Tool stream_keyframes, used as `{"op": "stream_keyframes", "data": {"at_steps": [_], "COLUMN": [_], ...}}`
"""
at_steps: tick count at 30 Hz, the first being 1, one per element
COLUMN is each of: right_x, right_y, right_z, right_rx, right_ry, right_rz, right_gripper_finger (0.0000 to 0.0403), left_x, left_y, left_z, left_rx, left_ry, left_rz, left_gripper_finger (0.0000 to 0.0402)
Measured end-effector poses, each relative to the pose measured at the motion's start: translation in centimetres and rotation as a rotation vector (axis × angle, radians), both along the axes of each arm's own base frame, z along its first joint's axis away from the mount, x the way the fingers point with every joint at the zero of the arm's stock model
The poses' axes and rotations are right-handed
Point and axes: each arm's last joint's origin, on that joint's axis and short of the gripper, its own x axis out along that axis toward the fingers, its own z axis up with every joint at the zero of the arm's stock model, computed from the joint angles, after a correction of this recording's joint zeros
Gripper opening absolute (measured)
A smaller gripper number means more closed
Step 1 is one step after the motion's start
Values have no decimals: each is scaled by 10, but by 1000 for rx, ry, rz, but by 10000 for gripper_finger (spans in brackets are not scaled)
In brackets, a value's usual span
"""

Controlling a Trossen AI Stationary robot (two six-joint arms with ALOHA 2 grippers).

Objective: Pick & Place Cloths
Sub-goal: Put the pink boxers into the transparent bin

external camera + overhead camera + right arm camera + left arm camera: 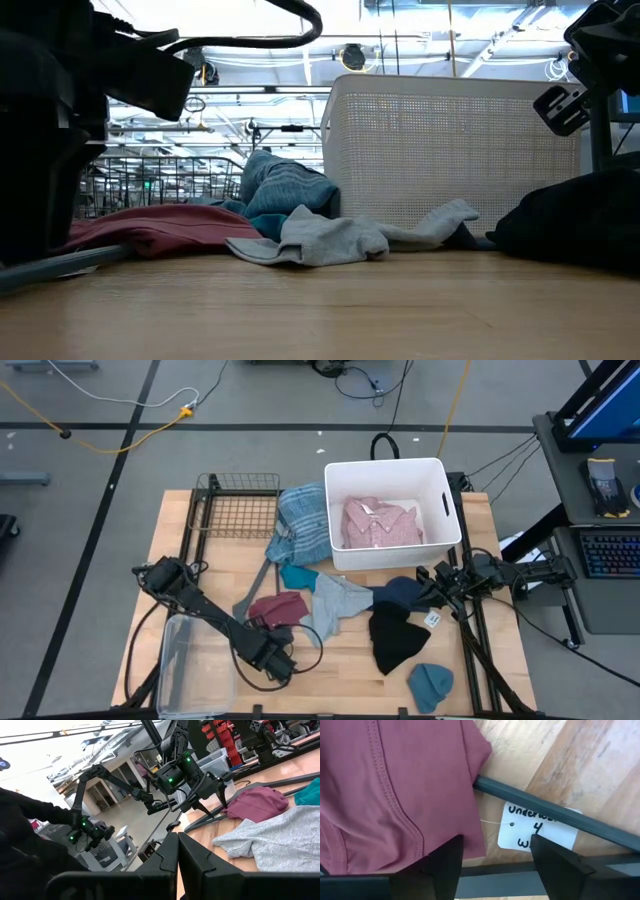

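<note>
My left gripper [495,862] points down, open, over the near edge of a maroon cloth [385,790] and its white paper tag [537,827]. One finger is over the cloth's edge and the other over the tag; a grey hanger bar [545,807] runs between them. In the high view the gripper [278,652] is just near of the maroon cloth [278,608]. Teal [298,576], grey-blue [335,600] and navy [400,592] pieces and a black beanie [395,635] lie mid-table. A pink shirt [380,522] lies in the tub. My right gripper [177,852] waits shut at the right edge.
A white tub [445,535] stands at the far middle, with a blue-plaid shirt [300,520] draped against its left wall. There is a wire basket [235,505] at the far left and a clear plastic bin [195,665] at the near left. A blue beanie [430,685] lies near the front right.
</note>
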Motion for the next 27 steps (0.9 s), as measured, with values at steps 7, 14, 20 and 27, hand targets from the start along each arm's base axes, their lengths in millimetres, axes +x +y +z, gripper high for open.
{"op": "stream_keyframes", "data": {"at_steps": [7,14,20,27], "right_x": [0,0,0,0], "right_y": [0,0,0,0], "right_z": [0,0,0,0], "right_rx": [14,15,14,14], "right_ry": [7,7,7,7], "right_rz": [1,1,1,0], "right_gripper_finger": [4,4,4,4], "left_x": [1,-2,-1,-1], "left_y": [0,4,16,31], "left_z": [-1,8,36,64], "left_rx": [-14,-2,2,18], "left_ry": [-1,-14,-105,-219], "left_rz": [0,18,51,81], "left_gripper_finger": [114,10,3,1]}}
